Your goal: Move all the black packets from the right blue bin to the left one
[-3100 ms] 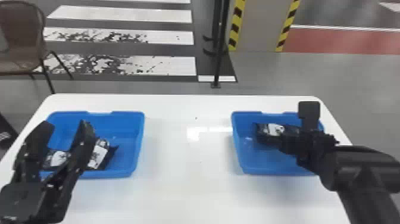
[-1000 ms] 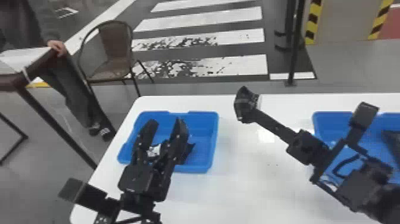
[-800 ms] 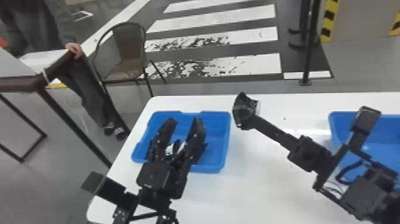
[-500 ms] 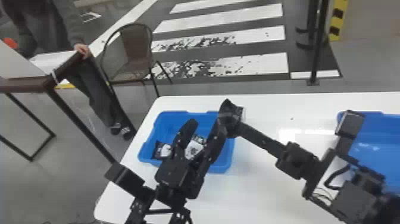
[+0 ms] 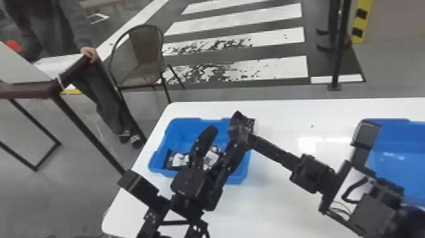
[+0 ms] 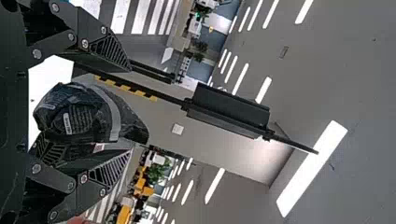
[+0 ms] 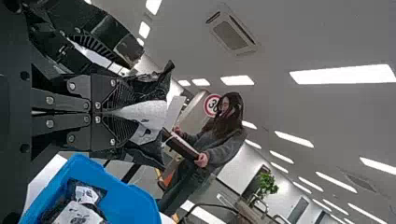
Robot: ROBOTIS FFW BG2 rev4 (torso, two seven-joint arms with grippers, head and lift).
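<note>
My left gripper [image 5: 226, 140] stands open over the left blue bin [image 5: 247, 177], fingers spread. Beside its right finger, above the bin's right side, my right gripper [image 5: 251, 138] is shut on a black packet [image 5: 242, 126]. In the left wrist view, that packet [image 6: 77, 116] shows between the spread fingers of my left gripper [image 6: 129, 109]; contact cannot be told. The right wrist view has my right gripper [image 7: 114, 112] pinching the packet [image 7: 149, 116], its white label outward. Two packets [image 5: 177, 159] [image 5: 211, 157] lie in the left bin, partly behind the left fingers.
The right blue bin [image 5: 411, 152] stands at the right, partly behind the right arm. Both bins are on a white table [image 5: 284, 118]. Beyond its left edge are a chair [image 5: 142, 60] and a brown-edged table [image 5: 28, 90] with a person's hand on it.
The head view has swung to the left. My right gripper has travelled from the right bin to the left bin's right side with the packet, nearing the left gripper, which has stayed open.
</note>
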